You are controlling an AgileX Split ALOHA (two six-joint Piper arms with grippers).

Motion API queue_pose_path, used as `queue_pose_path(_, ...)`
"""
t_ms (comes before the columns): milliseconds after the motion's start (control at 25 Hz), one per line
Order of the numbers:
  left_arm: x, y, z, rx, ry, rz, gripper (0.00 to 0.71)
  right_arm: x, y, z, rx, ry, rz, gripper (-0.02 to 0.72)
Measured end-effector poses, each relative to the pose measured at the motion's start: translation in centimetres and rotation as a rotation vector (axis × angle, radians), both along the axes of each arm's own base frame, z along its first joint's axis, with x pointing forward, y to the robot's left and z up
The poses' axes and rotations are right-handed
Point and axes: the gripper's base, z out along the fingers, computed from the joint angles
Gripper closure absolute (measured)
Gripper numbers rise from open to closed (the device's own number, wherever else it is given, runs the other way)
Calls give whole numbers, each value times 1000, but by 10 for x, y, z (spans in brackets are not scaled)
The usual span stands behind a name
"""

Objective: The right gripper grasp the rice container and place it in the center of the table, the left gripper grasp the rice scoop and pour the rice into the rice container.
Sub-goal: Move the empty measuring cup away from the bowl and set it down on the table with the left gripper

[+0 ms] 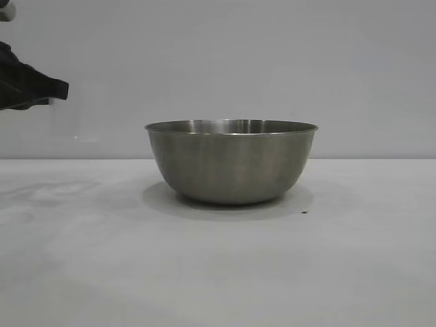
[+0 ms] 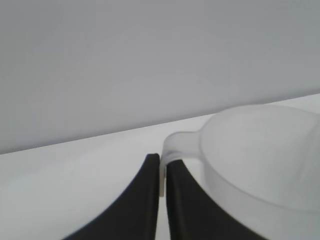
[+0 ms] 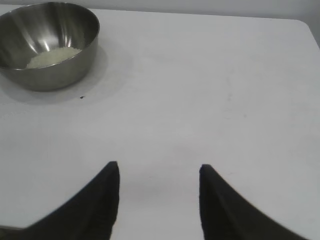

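Observation:
The steel rice container (image 1: 231,162) stands on the white table (image 1: 218,272) near its middle. It also shows in the right wrist view (image 3: 47,42), with a whitish mass of rice (image 3: 52,56) in its bottom. My left gripper (image 2: 162,165) is shut on the handle of the clear rice scoop (image 2: 260,165), raised at the exterior view's upper left edge (image 1: 41,88). The scoop's cup looks empty. My right gripper (image 3: 159,170) is open and empty above bare table, well away from the container.
A small dark speck (image 1: 304,212) lies on the table beside the container. The table's far corner (image 3: 302,25) shows in the right wrist view. A plain grey wall stands behind the table.

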Motion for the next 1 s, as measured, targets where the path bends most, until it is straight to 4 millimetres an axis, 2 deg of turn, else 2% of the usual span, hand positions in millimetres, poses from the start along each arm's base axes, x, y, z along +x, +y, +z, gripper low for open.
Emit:
queue_pose_path(120,-1,0,-9,3,28,0,710,0,0,0,0,0,0,388)
queue_pose_path(760,-3,-4,-14,14,37,-48,710,0,0,0,0,0,0,388)
queue_pose_path(800,-3,-4,-14,14,37,-48,661,0,0,0,0,0,0,388)
queue_pose_path(840,-3,-4,-14,14,37,-48,661,0,0,0,0,0,0,388)
queue_pose_path(1000,-3,-4,-14,14,37,-50,492,0,0,0,0,0,0,388)
